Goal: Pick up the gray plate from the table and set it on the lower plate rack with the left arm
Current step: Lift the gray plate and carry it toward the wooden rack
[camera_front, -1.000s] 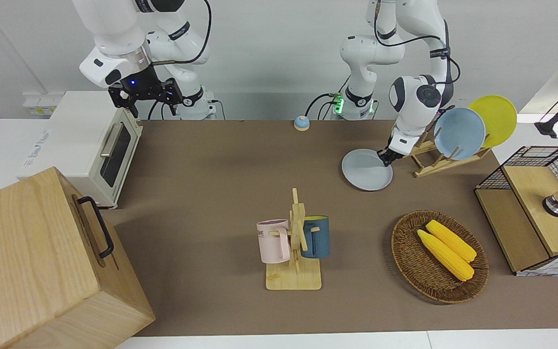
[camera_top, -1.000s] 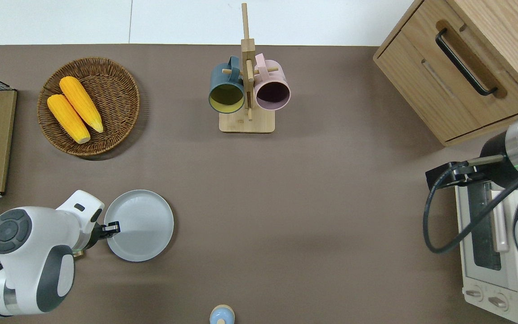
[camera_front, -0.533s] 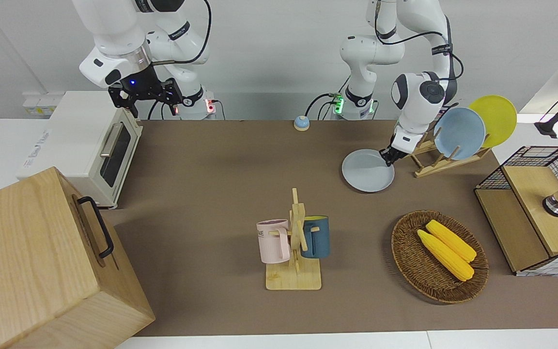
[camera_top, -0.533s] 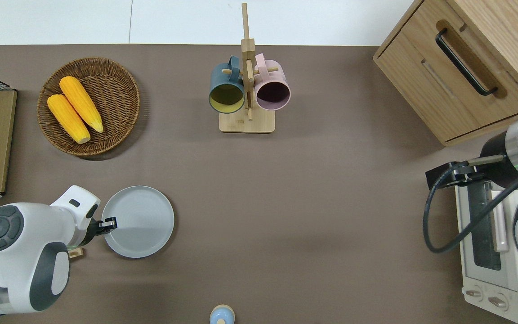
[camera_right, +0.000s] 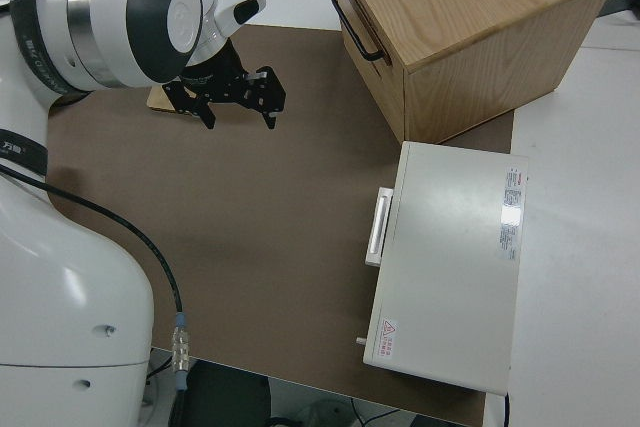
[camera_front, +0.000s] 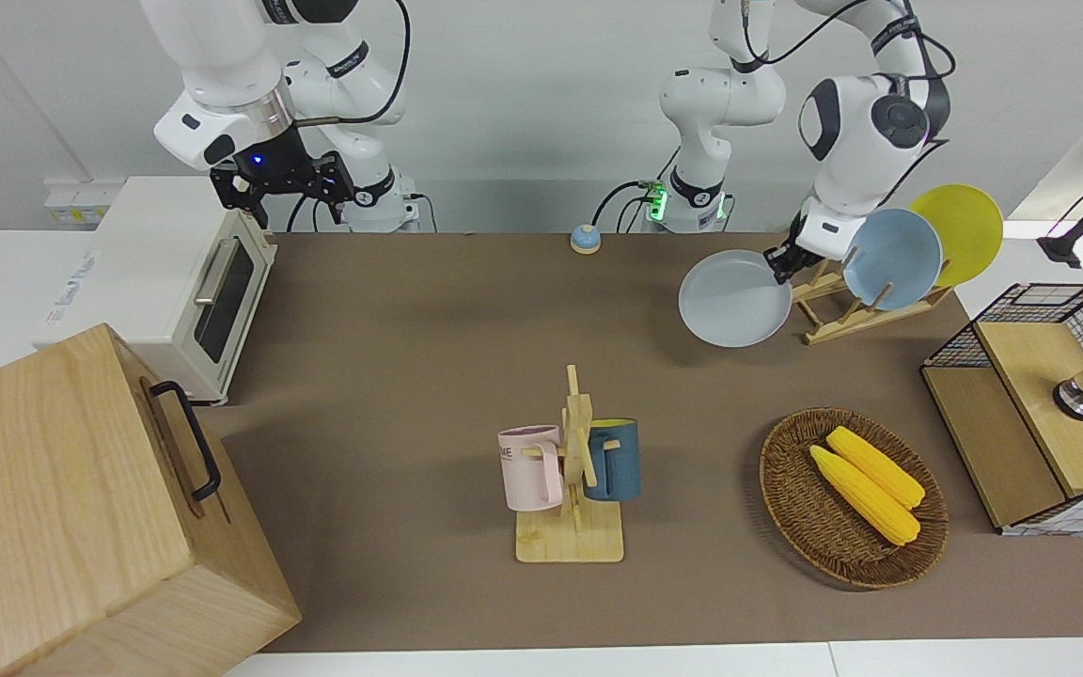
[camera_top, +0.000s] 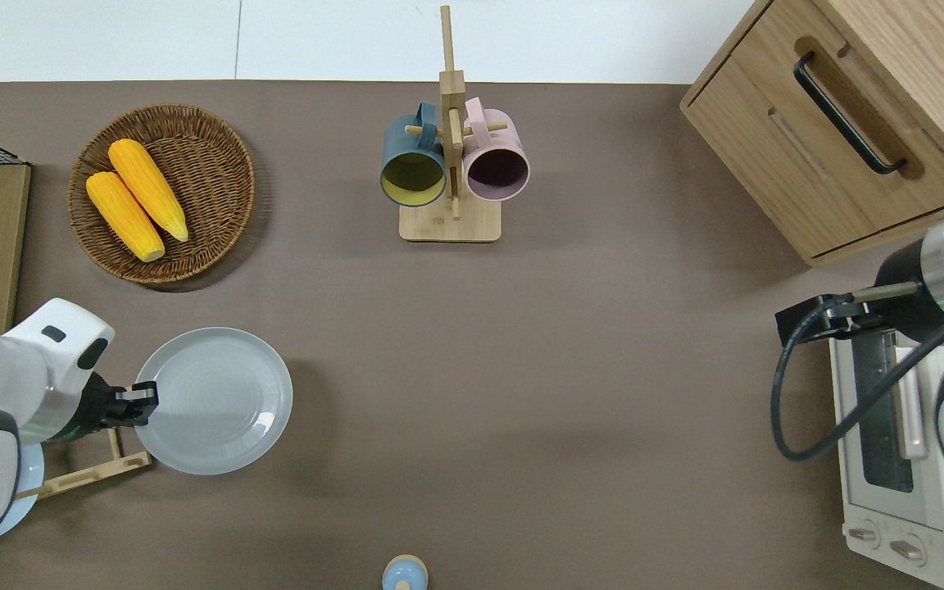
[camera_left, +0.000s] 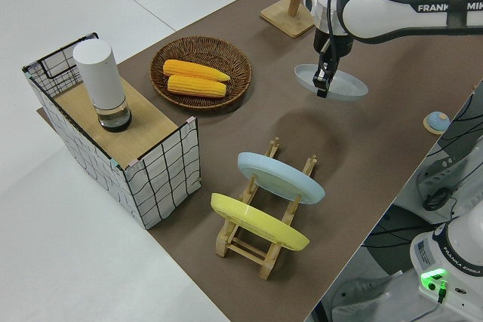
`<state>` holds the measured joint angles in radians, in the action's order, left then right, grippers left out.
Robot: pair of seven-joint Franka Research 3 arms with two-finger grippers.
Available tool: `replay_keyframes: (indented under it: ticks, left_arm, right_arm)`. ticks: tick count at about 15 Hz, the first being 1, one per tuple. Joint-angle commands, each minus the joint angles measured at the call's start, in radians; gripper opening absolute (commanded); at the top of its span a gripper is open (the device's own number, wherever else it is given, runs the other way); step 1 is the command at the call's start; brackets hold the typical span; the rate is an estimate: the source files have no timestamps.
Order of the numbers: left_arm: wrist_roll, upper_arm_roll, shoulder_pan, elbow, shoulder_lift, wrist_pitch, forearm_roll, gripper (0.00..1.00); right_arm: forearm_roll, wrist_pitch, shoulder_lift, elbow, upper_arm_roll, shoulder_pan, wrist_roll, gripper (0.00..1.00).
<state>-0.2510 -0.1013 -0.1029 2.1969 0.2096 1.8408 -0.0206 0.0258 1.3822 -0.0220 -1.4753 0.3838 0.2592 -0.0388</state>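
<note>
The gray plate (camera_front: 734, 299) hangs tilted in the air, clear of the table, held by its rim in my left gripper (camera_front: 779, 263). In the overhead view the plate (camera_top: 214, 400) is over bare table beside the wooden plate rack (camera_top: 87, 475), and the left gripper (camera_top: 140, 403) is over the rack's end. The rack (camera_front: 842, 315) holds a light blue plate (camera_front: 891, 259) and a yellow plate (camera_front: 960, 230) in its upper slots. The left side view shows the plate (camera_left: 332, 82) and the rack (camera_left: 256, 243) apart. My right gripper (camera_right: 240, 102) is parked and open.
A mug stand (camera_front: 572, 470) with a pink and a blue mug stands mid-table. A wicker basket (camera_front: 786, 489) with two corn cobs and a wire crate (camera_front: 1040, 404) are toward the left arm's end. A toaster oven (camera_front: 175, 273) and a wooden cabinet (camera_front: 81, 508) are toward the right arm's end.
The left gripper has lifted the gray plate off the table and carried it up and toward the rack. The plate now hangs tilted. The right arm has not moved.
</note>
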Motion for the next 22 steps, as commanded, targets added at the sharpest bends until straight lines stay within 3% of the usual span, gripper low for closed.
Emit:
replay_keyframes:
  ticks: [1, 2, 5, 8, 11, 15, 19, 22]
  left_arm:
    - [-0.024, -0.003, -0.012, -0.172, 0.007, -0.199, -0.022, 0.00]
    - [-0.024, -0.002, -0.012, -0.189, 0.008, -0.233, -0.048, 0.00]
    - [-0.024, 0.011, -0.012, -0.201, 0.028, -0.287, -0.250, 0.00]
    - [-0.022, 0.026, -0.012, -0.198, 0.022, -0.311, -0.500, 0.00]
    - [-0.025, 0.031, -0.015, -0.178, 0.014, -0.325, -0.642, 0.00]
    - [-0.054, 0.038, -0.018, -0.151, 0.004, -0.328, -0.754, 0.00]
    - [-0.242, 0.052, -0.023, -0.083, -0.030, -0.327, -0.805, 0.00]
    - [-0.313, 0.054, -0.027, -0.056, -0.038, -0.325, -0.817, 0.00]
  right_arm:
    - [0.006, -0.011, 0.002, 0.007, 0.021, 0.023, -0.012, 0.983]
    - [0.005, -0.011, 0.002, 0.007, 0.021, 0.023, -0.012, 0.983]
    - [0.006, -0.011, 0.002, 0.007, 0.021, 0.023, -0.012, 0.983]
    - [0.006, -0.011, 0.002, 0.006, 0.021, 0.023, -0.012, 0.983]
    - [0.006, -0.011, 0.002, 0.006, 0.021, 0.023, -0.012, 0.983]
    - [0.006, -0.011, 0.004, 0.007, 0.021, 0.023, -0.012, 0.983]
    - [0.006, -0.011, 0.002, 0.007, 0.021, 0.023, -0.012, 0.983]
    - [0.006, -0.011, 0.002, 0.007, 0.020, 0.023, -0.012, 0.983]
